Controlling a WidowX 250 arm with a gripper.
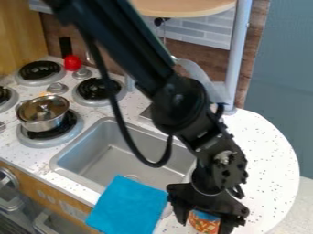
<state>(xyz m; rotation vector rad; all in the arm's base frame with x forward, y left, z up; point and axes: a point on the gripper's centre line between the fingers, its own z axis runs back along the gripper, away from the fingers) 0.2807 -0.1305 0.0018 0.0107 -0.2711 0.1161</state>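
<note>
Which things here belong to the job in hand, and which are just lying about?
Part of the job, by the look of it:
- hand, down at the can
- can, blue-topped, at the hand

Seemingly just lying about:
- blue cloth, at the sink's near edge
- pot, on a burner
- red ball, by the stove knobs

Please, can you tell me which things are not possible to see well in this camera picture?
All in the camera view:
- Can: its upper part is partly covered by the gripper; whether it is gripped, I cannot tell.
- Sink drain: partly hidden by the blue cloth.
- Inside of the pot: its lid hides what may be there.
- Leftmost burner: cut off by the left edge.
</note>
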